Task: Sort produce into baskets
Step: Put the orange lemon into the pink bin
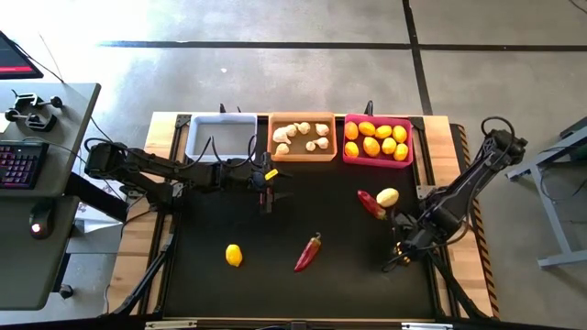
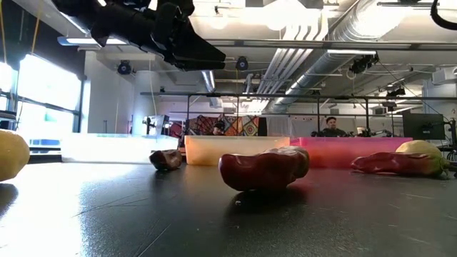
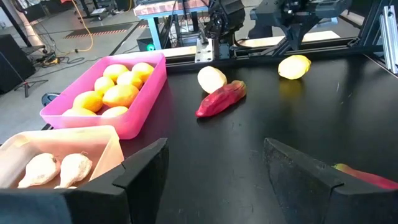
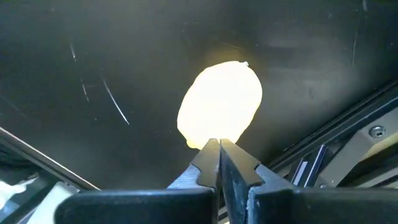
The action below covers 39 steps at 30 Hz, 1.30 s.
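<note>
Overhead and table-level cameras share the mat (image 1: 303, 275); wrist cameras look close.

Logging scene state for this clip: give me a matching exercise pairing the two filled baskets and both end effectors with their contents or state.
Column one:
1. orange basket
2. pink basket
3. left end effector
4. right end effector

Column two:
A. shut
B. holds lemons
C. open
D. holds garlic bulbs

Pairs: 1-D, 2-B, 3-C, 4-A
</note>
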Tool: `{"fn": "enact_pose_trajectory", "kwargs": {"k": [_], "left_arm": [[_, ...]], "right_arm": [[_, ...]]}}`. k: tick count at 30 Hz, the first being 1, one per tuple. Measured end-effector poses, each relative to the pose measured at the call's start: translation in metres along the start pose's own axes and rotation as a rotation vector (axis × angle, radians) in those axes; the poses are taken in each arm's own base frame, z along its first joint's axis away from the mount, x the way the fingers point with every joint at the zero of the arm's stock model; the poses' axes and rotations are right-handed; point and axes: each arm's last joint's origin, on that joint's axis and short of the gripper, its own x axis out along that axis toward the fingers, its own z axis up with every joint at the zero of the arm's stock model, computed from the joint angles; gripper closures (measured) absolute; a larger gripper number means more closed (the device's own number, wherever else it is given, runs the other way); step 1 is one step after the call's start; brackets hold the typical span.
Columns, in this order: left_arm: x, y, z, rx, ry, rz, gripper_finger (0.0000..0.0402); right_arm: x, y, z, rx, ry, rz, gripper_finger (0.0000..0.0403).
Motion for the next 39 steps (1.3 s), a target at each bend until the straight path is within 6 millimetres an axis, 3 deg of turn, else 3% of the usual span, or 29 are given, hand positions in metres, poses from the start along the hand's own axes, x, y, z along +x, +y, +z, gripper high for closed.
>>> {"fn": "enact_pose_trajectory", "kwargs": {"k": [7, 17, 21, 39], "left_arm": [[0.000, 0.000, 0.000, 0.000, 0.000, 0.000, 0.0154], [0.000, 0.000, -0.001, -0.024, 0.007, -0.001, 0.0154], [0.000, 0.000, -0.002, -0.023, 0.022, -0.003, 0.0154], [0.000, 0.000, -0.003, -0.021, 0.033, -0.004, 0.0154]], "right_arm": [[0.000, 0.001, 0.000, -0.017, 0.007, 0.003, 0.0366], [-0.005, 0.006, 0.004, 0.029, -0.034, 0.004, 0.0212], [0.001, 0.007, 0.009, 0.054, -0.044, -0.060, 0.0173], [0.024, 0.022, 0.021, 0.072, 0.032, -0.124, 0.0157]]}}
